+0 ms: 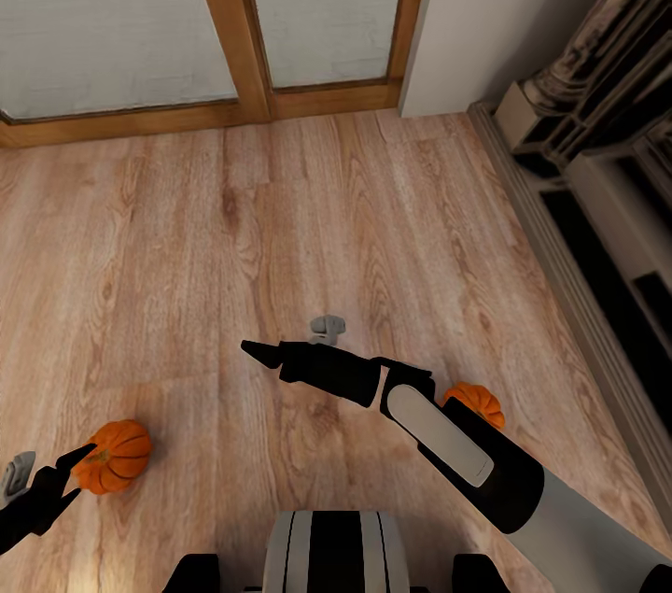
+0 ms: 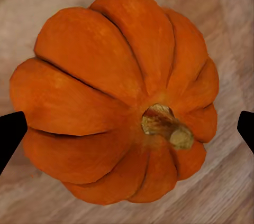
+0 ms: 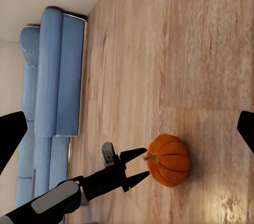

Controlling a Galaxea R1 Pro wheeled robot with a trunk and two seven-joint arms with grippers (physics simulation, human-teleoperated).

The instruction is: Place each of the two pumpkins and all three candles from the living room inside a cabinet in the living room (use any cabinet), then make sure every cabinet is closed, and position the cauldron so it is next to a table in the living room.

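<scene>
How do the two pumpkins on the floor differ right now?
The left pumpkin sits in full view with the left gripper open at its side; the right pumpkin is partly hidden behind the right arm, ungripped. Both are orange, ribbed and resting on the wood floor.

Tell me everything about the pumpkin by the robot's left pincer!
The pumpkin is small, round and bright orange, with deep ribs and a short tan stem. It sits upright on the wood floor. The left pincer is open with its black tips on either side of it, right up against it in the head view, not squeezing. Whether they touch, I can't tell.
</scene>
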